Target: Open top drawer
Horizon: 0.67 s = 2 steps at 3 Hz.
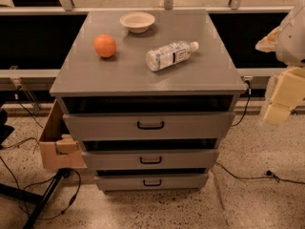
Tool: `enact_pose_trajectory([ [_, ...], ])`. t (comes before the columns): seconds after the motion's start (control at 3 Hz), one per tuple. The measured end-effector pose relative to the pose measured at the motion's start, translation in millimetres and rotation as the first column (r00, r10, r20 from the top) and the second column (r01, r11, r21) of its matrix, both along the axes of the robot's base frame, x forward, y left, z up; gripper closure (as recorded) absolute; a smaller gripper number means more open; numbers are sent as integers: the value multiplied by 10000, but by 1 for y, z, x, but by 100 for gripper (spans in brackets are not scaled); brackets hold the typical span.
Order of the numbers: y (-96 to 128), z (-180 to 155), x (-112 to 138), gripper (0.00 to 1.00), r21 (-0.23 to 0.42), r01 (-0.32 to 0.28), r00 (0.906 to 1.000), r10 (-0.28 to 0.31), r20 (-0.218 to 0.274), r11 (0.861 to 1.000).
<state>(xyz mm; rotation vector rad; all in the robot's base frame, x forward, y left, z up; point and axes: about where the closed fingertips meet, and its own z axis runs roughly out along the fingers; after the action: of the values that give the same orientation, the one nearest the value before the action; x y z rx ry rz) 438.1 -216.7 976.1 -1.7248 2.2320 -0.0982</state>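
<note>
The top drawer [149, 126] is the widest grey front of three in the grey cabinet, with a small black loop handle [150, 125] at its middle. A dark gap shows between its upper edge and the cabinet top [95, 75]. Its interior is hidden. Two narrower drawers [150, 160] sit below it. My gripper [281, 97] is the cream-coloured part at the far right edge of the camera view, level with the cabinet top and to the right of the cabinet. It touches nothing.
An orange [105, 46], a white bowl [137, 21] and a lying water bottle [169, 55] rest on the cabinet top. A cardboard box [57, 142] stands against the cabinet's left side. Cables [248, 175] and a black stand leg [45, 199] lie on the speckled floor.
</note>
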Motion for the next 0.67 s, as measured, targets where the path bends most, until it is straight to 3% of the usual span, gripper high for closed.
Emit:
enact_pose_trajectory([
  [0.33, 1, -1, 0, 0, -25, -6, 10000, 6, -4, 10000],
  [0.67, 19, -32, 0, 0, -565, -133, 9998, 126, -127, 9983],
])
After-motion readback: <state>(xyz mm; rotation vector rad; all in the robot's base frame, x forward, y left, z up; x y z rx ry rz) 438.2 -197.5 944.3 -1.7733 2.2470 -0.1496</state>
